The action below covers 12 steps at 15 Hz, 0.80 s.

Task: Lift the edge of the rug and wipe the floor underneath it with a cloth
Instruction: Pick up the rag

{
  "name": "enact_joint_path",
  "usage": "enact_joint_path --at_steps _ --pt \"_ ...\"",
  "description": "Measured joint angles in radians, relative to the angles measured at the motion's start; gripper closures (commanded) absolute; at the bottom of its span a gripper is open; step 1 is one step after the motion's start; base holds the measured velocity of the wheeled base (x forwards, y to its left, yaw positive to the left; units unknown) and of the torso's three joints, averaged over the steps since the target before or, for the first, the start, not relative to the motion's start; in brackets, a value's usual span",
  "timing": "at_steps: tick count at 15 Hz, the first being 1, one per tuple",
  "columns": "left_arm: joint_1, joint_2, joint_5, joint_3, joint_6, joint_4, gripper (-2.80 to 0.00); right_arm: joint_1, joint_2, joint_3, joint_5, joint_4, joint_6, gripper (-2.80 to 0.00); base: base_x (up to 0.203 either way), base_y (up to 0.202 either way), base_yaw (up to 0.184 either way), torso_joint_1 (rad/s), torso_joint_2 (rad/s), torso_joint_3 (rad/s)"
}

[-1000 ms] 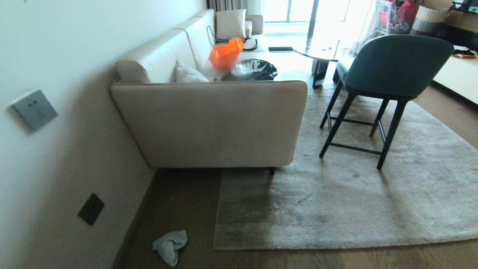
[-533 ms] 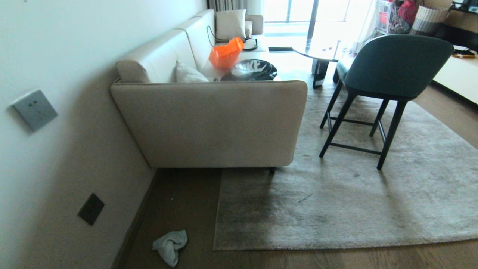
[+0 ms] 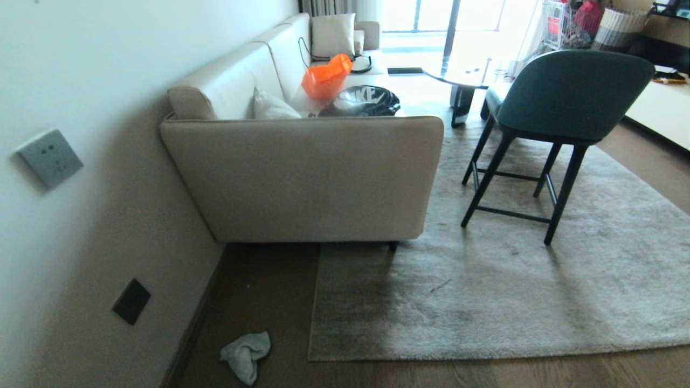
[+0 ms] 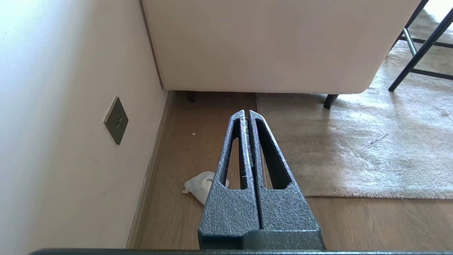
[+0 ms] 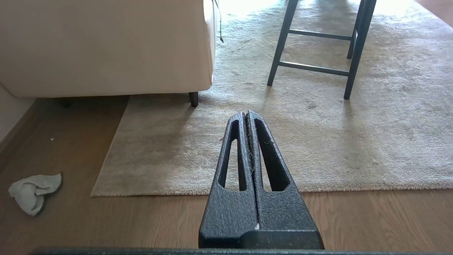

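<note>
The grey-beige rug lies flat, its near edge (image 3: 485, 353) straight and its square corner (image 3: 311, 357) close to the sofa. Brown plank floor (image 3: 259, 291) shows between rug and wall. The crumpled pale cloth (image 3: 245, 353) lies on that floor near the skirting, left of the rug corner; the right wrist view shows the cloth (image 5: 33, 191) and the rug edge (image 5: 148, 193) too. My left gripper (image 4: 246, 114) is shut and empty, raised above the floor with the cloth (image 4: 201, 187) partly behind it. My right gripper (image 5: 245, 115) is shut and empty, above the rug. Neither arm shows in the head view.
A beige sofa (image 3: 302, 178) stands against the wall (image 3: 81, 215), one leg (image 3: 393, 246) on the rug. A dark green chair (image 3: 560, 108) on black legs stands on the rug to the right. Wall sockets (image 3: 131, 300) sit low on the left.
</note>
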Motion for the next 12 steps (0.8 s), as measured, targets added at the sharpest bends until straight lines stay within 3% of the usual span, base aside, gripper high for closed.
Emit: enact_joint_path --at_steps 12 --pt "0.000 0.000 0.000 0.000 -0.001 -0.001 0.00 0.000 0.000 0.000 0.000 0.000 0.000 0.00 0.000 0.000 0.000 0.000 0.00 -0.020"
